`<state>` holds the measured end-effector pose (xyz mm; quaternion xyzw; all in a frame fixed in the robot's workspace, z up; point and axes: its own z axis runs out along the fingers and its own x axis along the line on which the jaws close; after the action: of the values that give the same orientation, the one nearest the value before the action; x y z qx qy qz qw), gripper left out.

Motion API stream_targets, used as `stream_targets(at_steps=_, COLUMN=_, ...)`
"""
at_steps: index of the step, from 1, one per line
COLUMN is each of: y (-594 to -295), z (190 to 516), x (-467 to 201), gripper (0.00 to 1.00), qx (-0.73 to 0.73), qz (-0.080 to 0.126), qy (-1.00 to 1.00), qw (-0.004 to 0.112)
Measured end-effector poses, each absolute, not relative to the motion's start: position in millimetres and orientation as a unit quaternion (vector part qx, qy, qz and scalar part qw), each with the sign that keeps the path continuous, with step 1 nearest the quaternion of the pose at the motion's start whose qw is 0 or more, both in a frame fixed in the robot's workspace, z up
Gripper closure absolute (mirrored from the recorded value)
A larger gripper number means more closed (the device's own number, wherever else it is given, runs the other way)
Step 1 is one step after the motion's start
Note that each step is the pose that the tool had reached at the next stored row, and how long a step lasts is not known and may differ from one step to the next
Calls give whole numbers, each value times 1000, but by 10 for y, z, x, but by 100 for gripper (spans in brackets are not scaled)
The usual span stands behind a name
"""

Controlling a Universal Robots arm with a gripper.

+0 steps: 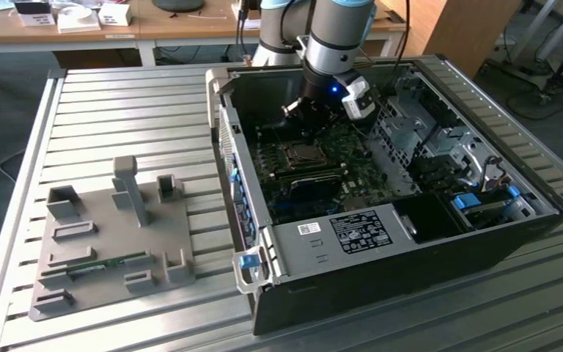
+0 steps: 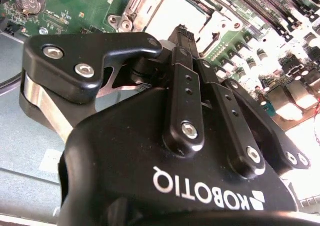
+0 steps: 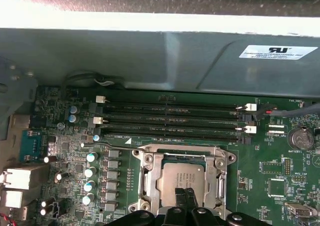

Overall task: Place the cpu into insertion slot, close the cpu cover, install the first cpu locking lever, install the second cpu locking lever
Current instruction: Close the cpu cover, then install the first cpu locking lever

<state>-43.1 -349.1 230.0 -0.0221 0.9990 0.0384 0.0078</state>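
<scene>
Pincer [image 3: 186,200], fingers together and empty, hangs just over the cpu [image 3: 172,178] inside the closed cover [image 3: 146,178]. Lever [image 3: 107,144] step seems in hand, needing firm downward pressure.

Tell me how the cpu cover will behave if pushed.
Probably flexes a little: the cpu cover is thin sheet metal around a large window. Likely light, being mostly opening. Its shiny bare metal could be slippery under a push.
</scene>
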Motion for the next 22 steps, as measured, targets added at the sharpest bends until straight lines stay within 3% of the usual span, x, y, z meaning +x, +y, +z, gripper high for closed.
stream_targets(at_steps=22, y=-3491, z=2362, x=-431, gripper=89, qx=-22, qz=38, qy=999, qw=8)
